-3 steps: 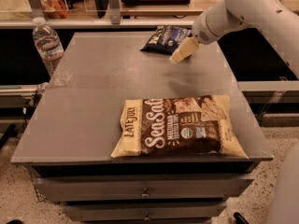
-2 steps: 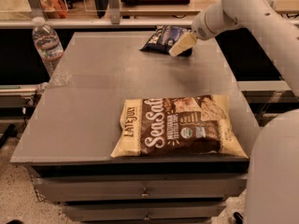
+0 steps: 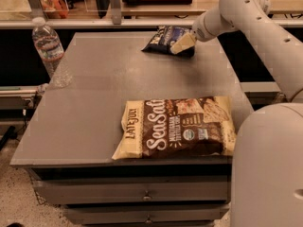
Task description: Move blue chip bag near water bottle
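The blue chip bag (image 3: 165, 38) lies at the far right of the grey table (image 3: 94, 103), dark navy with white lettering. My gripper (image 3: 182, 43) sits right over the bag's right part, reaching in from the white arm (image 3: 236, 8) at the upper right. The water bottle (image 3: 47, 48) stands upright at the table's far left edge, clear with a white cap. The bag and the bottle are far apart, about a table's width.
A large cream-and-brown "Sea Salt" bag (image 3: 177, 126) lies at the front right of the table. My white arm (image 3: 270, 164) fills the lower right corner. A counter with a glass screen (image 3: 94, 4) runs behind the table. Drawers (image 3: 142, 193) sit below the table's front edge.
My gripper has moved down and away along the table, from just right of the blue bag to over its right part. The bag, the bottle and the big bag have not moved.
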Tool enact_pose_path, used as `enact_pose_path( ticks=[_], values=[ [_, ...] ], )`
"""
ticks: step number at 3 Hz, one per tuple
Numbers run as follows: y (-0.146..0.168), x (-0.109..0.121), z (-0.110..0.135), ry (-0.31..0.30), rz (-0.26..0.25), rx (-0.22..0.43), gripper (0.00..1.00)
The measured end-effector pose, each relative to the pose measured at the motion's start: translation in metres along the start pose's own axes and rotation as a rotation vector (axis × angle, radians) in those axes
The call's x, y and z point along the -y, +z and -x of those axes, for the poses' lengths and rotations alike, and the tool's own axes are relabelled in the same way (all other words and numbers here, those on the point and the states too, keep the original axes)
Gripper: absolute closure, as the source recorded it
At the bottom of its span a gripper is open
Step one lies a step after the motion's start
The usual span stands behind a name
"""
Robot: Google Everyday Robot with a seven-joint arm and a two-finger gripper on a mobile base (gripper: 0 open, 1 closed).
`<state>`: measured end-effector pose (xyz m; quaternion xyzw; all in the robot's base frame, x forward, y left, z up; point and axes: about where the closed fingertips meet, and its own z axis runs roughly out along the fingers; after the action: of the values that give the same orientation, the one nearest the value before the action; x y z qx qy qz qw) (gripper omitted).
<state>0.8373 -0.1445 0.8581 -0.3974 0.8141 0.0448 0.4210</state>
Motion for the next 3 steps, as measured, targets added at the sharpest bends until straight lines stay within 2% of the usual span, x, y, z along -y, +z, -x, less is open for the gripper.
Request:
enact_pose_path(
  ticks=[1, 2, 3],
  values=[
    [0.003, -0.003, -0.002, 0.013, 0.012, -0.02, 0.41],
    [-0.003, -0.012, -0.004, 0.012, 0.036, -0.037, 0.72],
    [-0.013, -0.025, 0.008, -0.01, 0.066, -0.023, 0.95]
  ],
)
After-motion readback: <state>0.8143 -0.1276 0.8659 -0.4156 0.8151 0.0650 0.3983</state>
